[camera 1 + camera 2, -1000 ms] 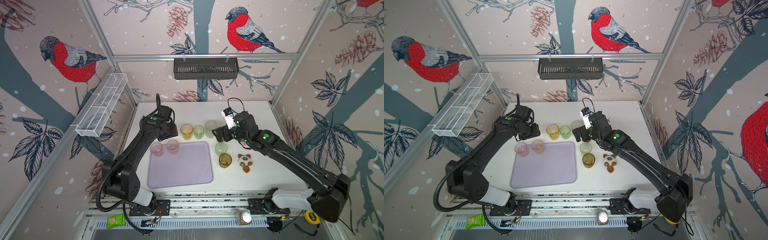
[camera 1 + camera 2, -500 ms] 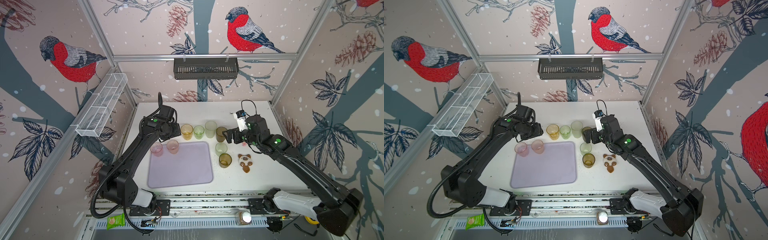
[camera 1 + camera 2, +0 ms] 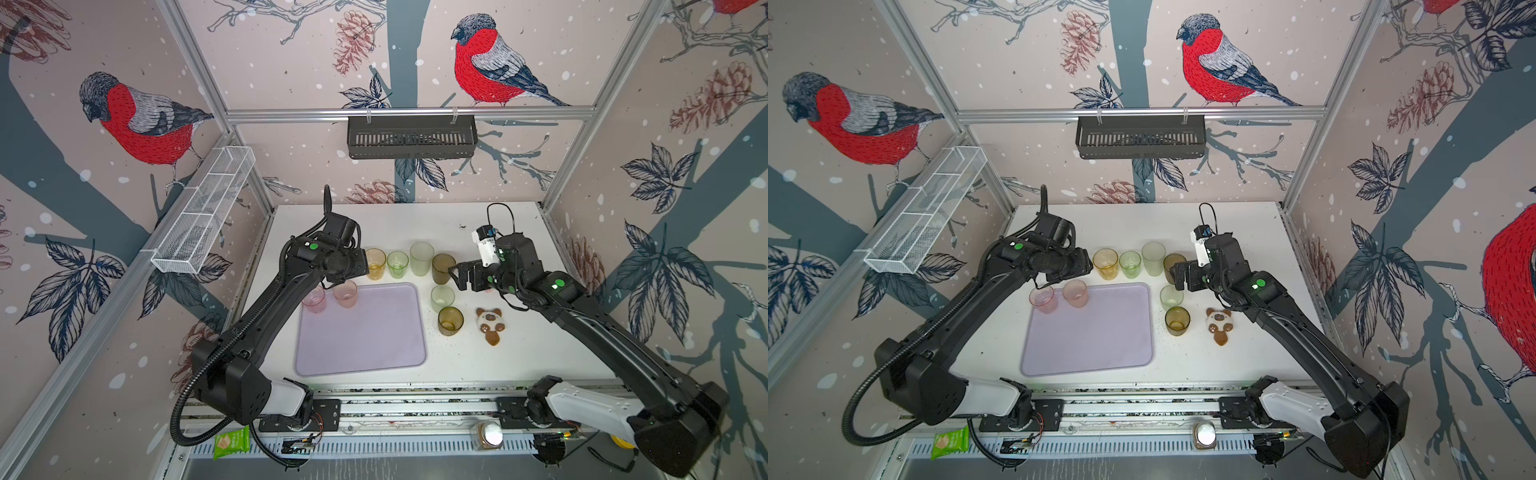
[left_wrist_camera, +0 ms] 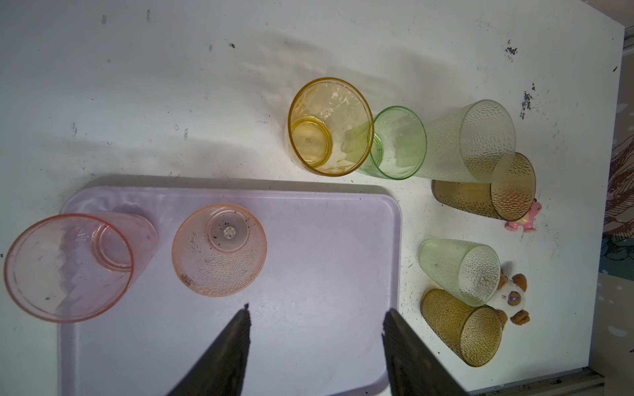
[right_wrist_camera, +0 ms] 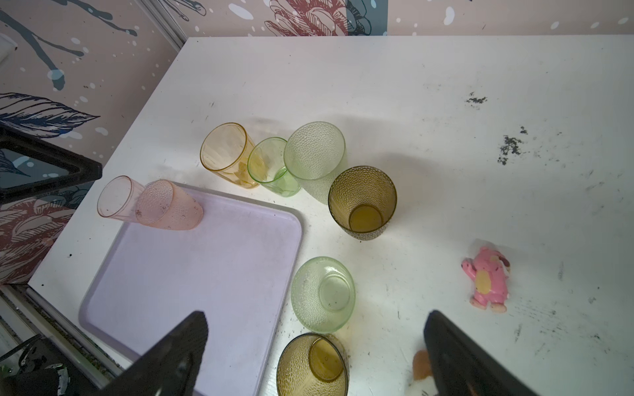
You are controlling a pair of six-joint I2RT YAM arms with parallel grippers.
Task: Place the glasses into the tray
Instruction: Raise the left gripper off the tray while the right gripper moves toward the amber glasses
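Backed off rightward, right hand (image 3: 454, 276) hangs open near the brown glass (image 3: 443, 266).

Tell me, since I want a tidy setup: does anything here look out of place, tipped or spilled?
No glass is tipped or spilled. Two toys do not belong: a bear toy beside the front brown glass, and a pink figure on the table, which also carries dark specks.

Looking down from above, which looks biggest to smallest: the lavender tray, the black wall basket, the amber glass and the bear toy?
1. Lavender tray.
2. Black wall basket, though it hangs higher, perhaps nearer the camera.
3. Bear toy and amber glass: too alike to rank.
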